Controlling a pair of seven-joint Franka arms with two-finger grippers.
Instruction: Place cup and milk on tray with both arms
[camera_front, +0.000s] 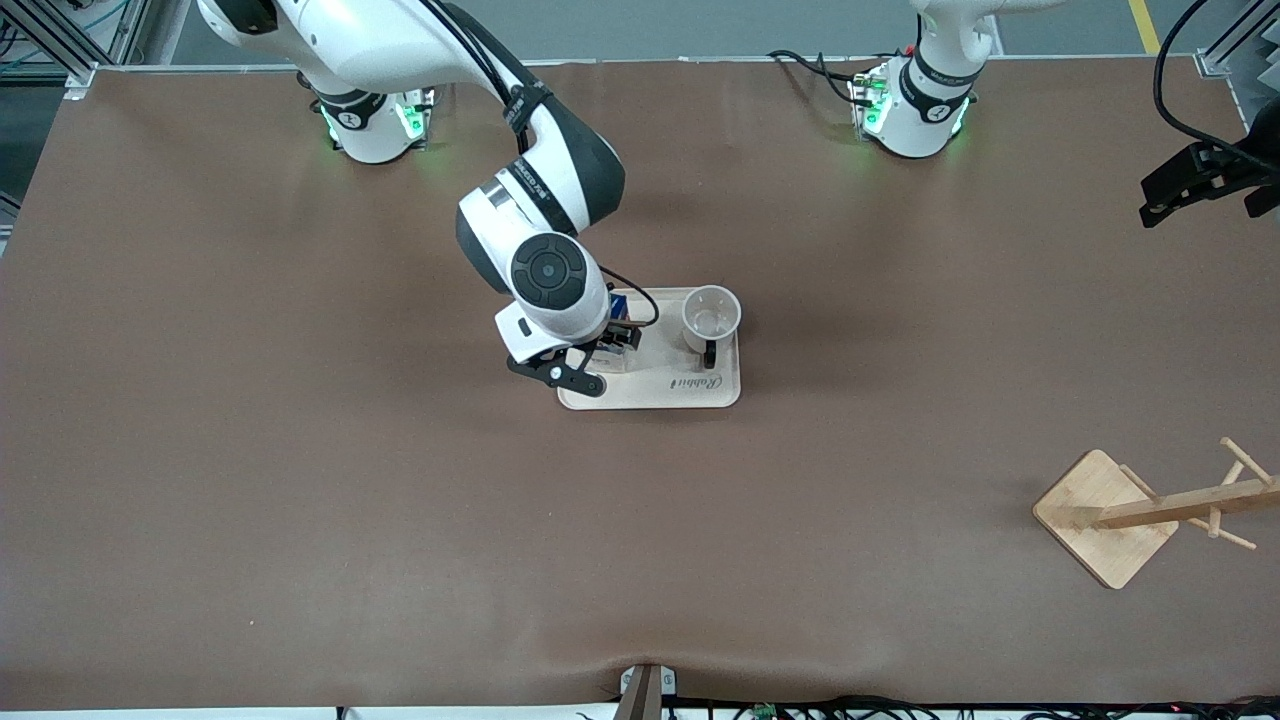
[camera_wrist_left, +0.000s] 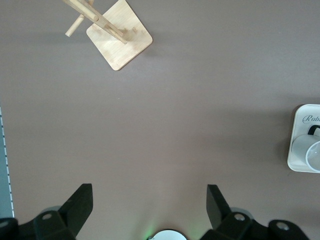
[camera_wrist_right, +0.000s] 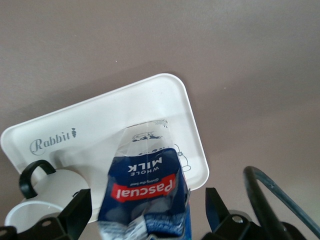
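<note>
The cream tray (camera_front: 700, 395) lies mid-table. The white cup (camera_front: 711, 312) stands on its end toward the left arm, black handle toward the front camera. The blue milk carton (camera_front: 618, 303) stands on the tray's other end, mostly hidden under the right arm. My right gripper (camera_front: 615, 345) is around it. In the right wrist view the milk (camera_wrist_right: 145, 185) sits between the fingers (camera_wrist_right: 75, 212) of the right gripper (camera_wrist_right: 147, 210), with a gap on each side, beside the cup (camera_wrist_right: 50, 195) on the tray (camera_wrist_right: 150, 100). My left gripper (camera_front: 1160, 200) waits open and empty over bare table (camera_wrist_left: 149, 200).
A wooden rack with pegs (camera_front: 1105, 515) stands upright on its square base near the left arm's end, nearer the front camera; it also shows in the left wrist view (camera_wrist_left: 120, 40). A black cable (camera_wrist_right: 270, 195) loops beside the right gripper.
</note>
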